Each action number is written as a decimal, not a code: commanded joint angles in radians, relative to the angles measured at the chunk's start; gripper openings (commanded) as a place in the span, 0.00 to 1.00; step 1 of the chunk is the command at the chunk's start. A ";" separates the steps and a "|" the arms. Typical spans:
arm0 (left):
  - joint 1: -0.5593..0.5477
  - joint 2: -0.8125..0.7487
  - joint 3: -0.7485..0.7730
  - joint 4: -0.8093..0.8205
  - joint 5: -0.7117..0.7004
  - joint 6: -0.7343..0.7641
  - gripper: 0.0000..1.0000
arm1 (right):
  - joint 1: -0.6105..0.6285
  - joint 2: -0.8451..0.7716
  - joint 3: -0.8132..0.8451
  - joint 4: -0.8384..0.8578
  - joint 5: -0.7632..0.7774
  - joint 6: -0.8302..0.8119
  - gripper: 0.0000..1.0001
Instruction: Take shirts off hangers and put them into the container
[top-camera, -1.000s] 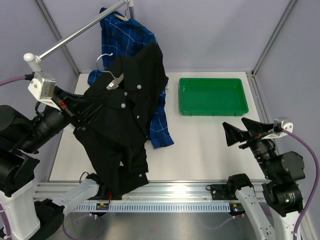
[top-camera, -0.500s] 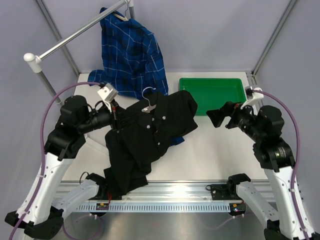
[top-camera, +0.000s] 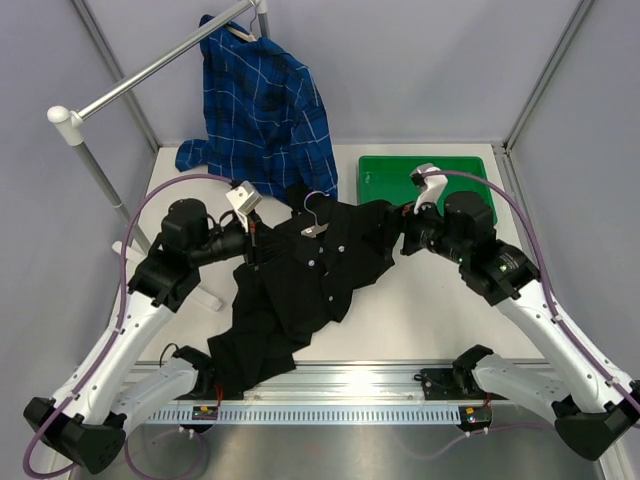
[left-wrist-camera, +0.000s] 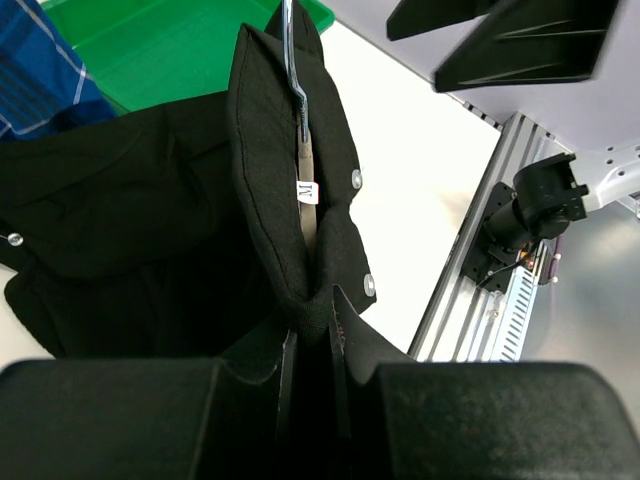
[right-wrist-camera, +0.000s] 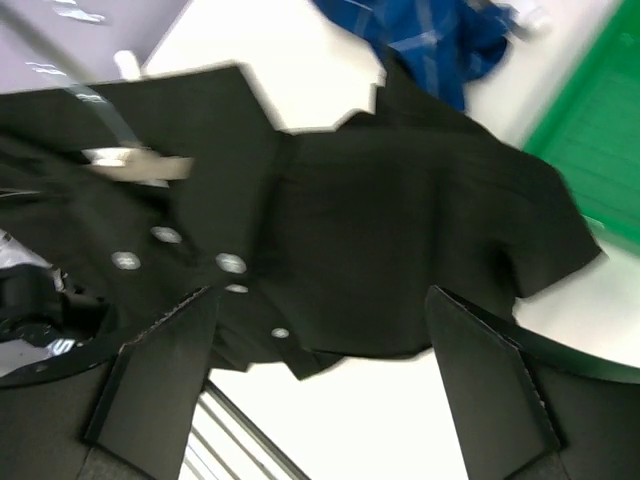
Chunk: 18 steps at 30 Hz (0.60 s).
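Pinching the black shirt in the left tool, with the right tool spread wide beside it.
The left tool is clenched on a fold of black cloth just below the collar, right by the beige neck of the hanger, whose metal hook sticks out of the collar. The shirt sprawls across the desk, its lower end drooping over the near edge. The right tool is released and grasps nothing, hovering at the shirt's shoulder just in front of the green tray. The plaid shirt hangs from the rail at the back left.
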 joint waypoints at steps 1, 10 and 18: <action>-0.004 -0.003 -0.013 0.116 0.008 0.013 0.00 | 0.081 0.011 0.042 0.166 0.080 -0.012 0.90; -0.004 -0.022 -0.050 0.115 -0.022 0.019 0.00 | 0.296 0.149 0.149 0.253 0.193 -0.043 0.82; -0.004 -0.034 -0.056 0.115 -0.028 0.015 0.00 | 0.383 0.295 0.224 0.284 0.270 -0.061 0.74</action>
